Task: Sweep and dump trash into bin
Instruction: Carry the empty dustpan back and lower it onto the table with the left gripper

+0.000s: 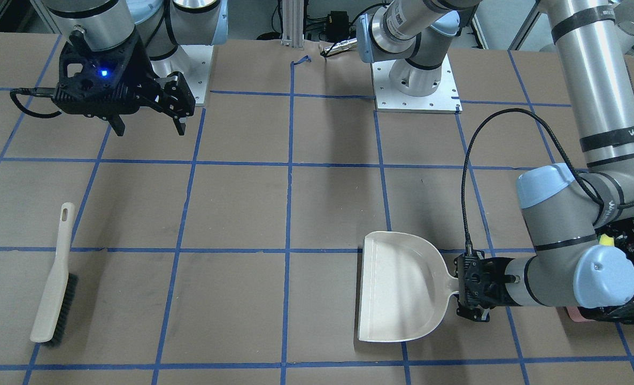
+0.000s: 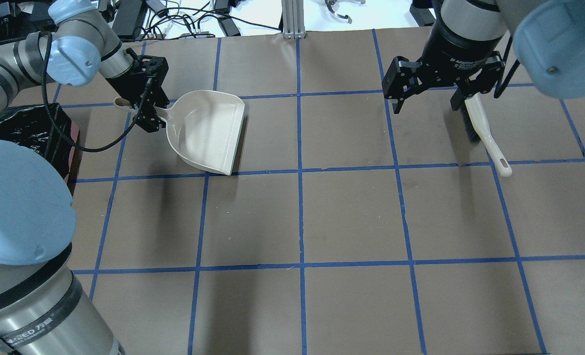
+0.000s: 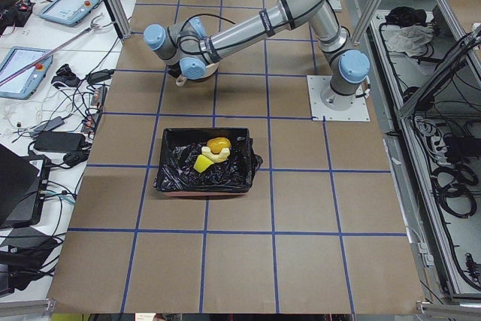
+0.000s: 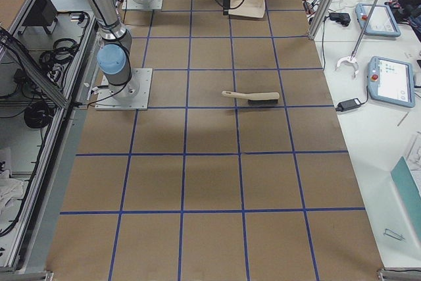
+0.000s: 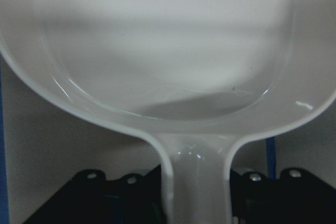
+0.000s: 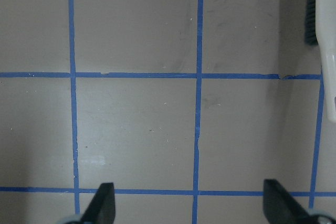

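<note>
The trash lies inside the bin (image 3: 167, 165), a pink box lined with a black bag: a yellow sponge (image 3: 202, 164), a tan pastry (image 3: 211, 154) and a golden-brown lump (image 3: 219, 143). A corner of the sponge (image 1: 607, 239) peeks out behind my left elbow. My left gripper (image 1: 469, 291) (image 2: 147, 106) is shut on the handle of the empty beige dustpan (image 1: 397, 289) (image 2: 206, 130) (image 5: 173, 45), which sits level, low at the table. My right gripper (image 1: 148, 125) (image 2: 428, 101) (image 6: 191, 205) hangs open and empty above the table, beside the brush (image 1: 55, 289) (image 2: 480, 123).
The beige brush (image 4: 253, 97) (image 6: 325, 40) with black bristles lies flat on the brown paper, free of both grippers. The bin (image 2: 31, 130) stands close behind my left arm's elbow. Blue tape lines grid the table. Cables and tablets lie beyond the far edge.
</note>
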You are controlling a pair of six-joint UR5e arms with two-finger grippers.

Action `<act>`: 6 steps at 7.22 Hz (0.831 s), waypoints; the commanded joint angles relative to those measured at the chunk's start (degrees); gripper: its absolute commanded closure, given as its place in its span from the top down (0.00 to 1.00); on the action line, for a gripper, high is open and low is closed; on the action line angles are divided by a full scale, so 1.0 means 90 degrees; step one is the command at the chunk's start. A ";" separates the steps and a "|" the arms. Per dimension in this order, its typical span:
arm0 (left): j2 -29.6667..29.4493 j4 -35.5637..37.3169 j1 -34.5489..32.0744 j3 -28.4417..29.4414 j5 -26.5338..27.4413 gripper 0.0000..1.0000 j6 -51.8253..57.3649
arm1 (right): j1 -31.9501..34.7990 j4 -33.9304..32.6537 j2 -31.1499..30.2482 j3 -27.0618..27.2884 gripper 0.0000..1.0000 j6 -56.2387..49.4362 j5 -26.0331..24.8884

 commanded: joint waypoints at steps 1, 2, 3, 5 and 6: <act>-0.0078 0.0055 0.0054 -0.0004 -0.0016 0.00 0.0026 | -0.0001 -0.0011 -0.0021 0.0000 1.00 0.0003 0.0008; -0.0098 0.0055 0.0054 -0.0004 -0.0113 0.00 0.0036 | -0.0001 -0.0011 -0.0021 0.0000 1.00 0.0003 0.0017; -0.0108 0.0055 0.0054 -0.0004 -0.0114 0.00 0.0036 | -0.0001 -0.0011 -0.0021 0.0000 1.00 -0.0007 0.0008; -0.0127 0.0064 0.0054 -0.0023 -0.0104 0.00 0.0036 | -0.0001 -0.0001 -0.0031 0.0000 1.00 -0.0017 -0.0002; -0.0127 0.0064 0.0064 -0.0033 -0.0104 0.05 0.0036 | -0.0001 -0.0001 -0.0031 0.0000 1.00 -0.0007 -0.0002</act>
